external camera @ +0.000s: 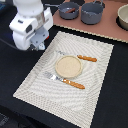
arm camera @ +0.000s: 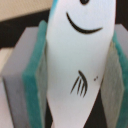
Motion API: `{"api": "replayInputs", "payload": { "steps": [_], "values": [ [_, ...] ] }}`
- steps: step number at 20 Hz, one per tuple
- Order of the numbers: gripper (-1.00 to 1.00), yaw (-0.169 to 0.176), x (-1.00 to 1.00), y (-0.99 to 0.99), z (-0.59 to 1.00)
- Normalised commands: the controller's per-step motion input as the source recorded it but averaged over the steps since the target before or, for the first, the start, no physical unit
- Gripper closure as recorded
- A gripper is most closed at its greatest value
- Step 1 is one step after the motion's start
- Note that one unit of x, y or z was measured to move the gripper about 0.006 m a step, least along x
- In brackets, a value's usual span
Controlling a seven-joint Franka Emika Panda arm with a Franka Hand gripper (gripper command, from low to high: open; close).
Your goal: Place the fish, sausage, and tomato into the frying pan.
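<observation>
My fingers (arm camera: pixel 75 75) are closed on the fish (arm camera: pixel 80 65), a flat white piece with dark curved marks; in the wrist view it fills the gap between my two teal pads (arm camera: pixel 35 75), pressed on both side edges. In the exterior view my white arm (external camera: pixel 30 25) hangs over the dark desk (external camera: pixel 15 65) at the exterior view's left, just off the far left corner of the pale woven placemat (external camera: pixel 95 70), and the fish itself is too small to pick out there. On the placemat sits a round tan plate (external camera: pixel 67 66), with an orange-handled piece of cutlery (external camera: pixel 86 58) beyond it and another (external camera: pixel 70 82) on its near side. Farther back a reddish-brown board (external camera: pixel 107 29) lies on the desk; on it stand the frying pan (external camera: pixel 69 10), with a dark rod that looks like the sausage (external camera: pixel 71 8) inside, and beside it a grey pot (external camera: pixel 93 13). I cannot pick out the tomato.
</observation>
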Motion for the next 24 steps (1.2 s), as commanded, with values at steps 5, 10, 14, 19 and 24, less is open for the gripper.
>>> {"api": "replayInputs", "payload": {
  "steps": [5, 10, 14, 19, 24],
  "values": [
    [1.0, 0.015, 0.6, 0.84, 1.0],
    [1.0, 0.009, 0.56, 0.94, 0.95],
    [1.0, 0.009, 0.44, 1.0, 0.47],
    [1.0, 0.003, 0.42, 1.0, 0.15],
    [1.0, 0.001, 0.41, 1.0, 0.03]
  ]
}}
